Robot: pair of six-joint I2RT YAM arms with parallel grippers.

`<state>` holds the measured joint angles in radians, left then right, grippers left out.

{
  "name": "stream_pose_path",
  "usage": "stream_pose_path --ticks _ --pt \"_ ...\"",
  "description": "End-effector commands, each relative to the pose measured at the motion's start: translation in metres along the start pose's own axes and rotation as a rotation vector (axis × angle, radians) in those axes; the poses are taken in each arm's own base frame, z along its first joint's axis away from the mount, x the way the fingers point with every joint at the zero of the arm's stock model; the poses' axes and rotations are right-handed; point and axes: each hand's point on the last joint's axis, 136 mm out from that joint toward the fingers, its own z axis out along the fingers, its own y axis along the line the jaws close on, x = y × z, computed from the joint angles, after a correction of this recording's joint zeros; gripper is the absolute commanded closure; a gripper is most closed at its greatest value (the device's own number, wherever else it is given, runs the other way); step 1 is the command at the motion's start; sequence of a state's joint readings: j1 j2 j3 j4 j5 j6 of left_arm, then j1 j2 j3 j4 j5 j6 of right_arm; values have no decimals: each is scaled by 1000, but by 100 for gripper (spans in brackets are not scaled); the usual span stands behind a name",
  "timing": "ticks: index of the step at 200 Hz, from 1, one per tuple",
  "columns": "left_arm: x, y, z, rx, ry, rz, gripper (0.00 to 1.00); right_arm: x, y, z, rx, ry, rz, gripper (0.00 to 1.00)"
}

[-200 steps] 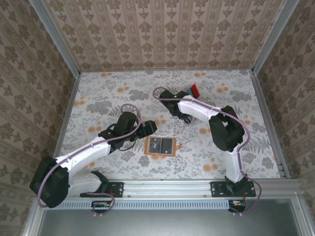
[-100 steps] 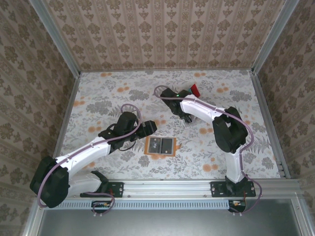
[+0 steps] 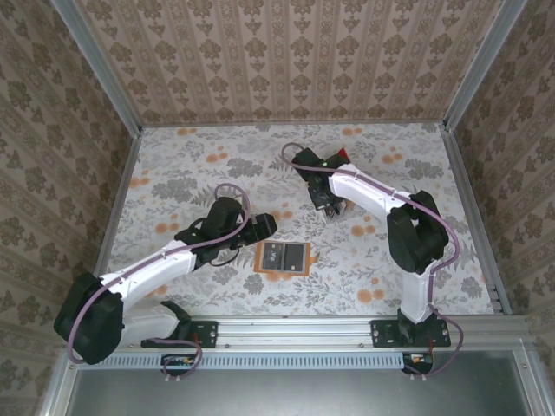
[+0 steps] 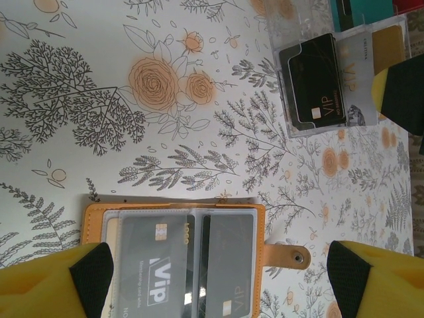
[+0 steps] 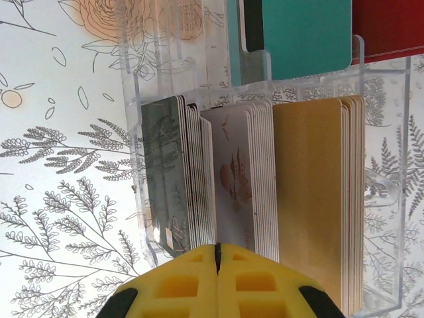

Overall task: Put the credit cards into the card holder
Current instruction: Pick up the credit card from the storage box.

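Our right claw (image 5: 215, 265), pressed together at six o'clock of the tightly packed cards (image 5: 238, 185), may drag several out. Our left claw (image 4: 218, 271) stands apart.

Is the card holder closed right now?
No, the card holder lies open, with two grey cards showing inside it.

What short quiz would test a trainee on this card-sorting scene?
1. True or false: the card holder lies open.
2. Whose jaws are shut? A left, B right, C both.
3. Fill in: the holder's clear pockets show ___ dark cards.
Key: 1 true; 2 B; 3 two.
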<state>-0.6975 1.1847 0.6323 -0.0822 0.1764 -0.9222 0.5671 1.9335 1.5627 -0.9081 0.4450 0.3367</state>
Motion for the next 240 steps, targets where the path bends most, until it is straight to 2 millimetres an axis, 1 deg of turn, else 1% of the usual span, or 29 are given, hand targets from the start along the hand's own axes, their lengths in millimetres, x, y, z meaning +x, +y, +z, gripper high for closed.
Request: stream_pose_path --ticks 1,30,49,105,177,187,208,240 --pt "3 5 2 -6 15 -14 13 9 9 5 -63 43 30 94" --pt "3 6 1 -10 14 -14 13 9 9 11 -72 58 41 92" --pt "3 6 2 -11 14 -14 13 9 11 12 -84 62 47 89" --pt "3 6 4 -11 18 -15 13 9 13 15 -112 72 64 85" --pt "3 6 4 -10 19 -16 13 9 13 21 -124 78 80 86" --pt "3 6 4 -10 19 -14 13 8 11 21 -118 80 80 87" --pt "2 5 4 -8 20 -13 13 5 5 14 -110 60 80 90" --pt "3 4 4 -7 22 -12 13 -1 -7 -6 -121 17 98 91"
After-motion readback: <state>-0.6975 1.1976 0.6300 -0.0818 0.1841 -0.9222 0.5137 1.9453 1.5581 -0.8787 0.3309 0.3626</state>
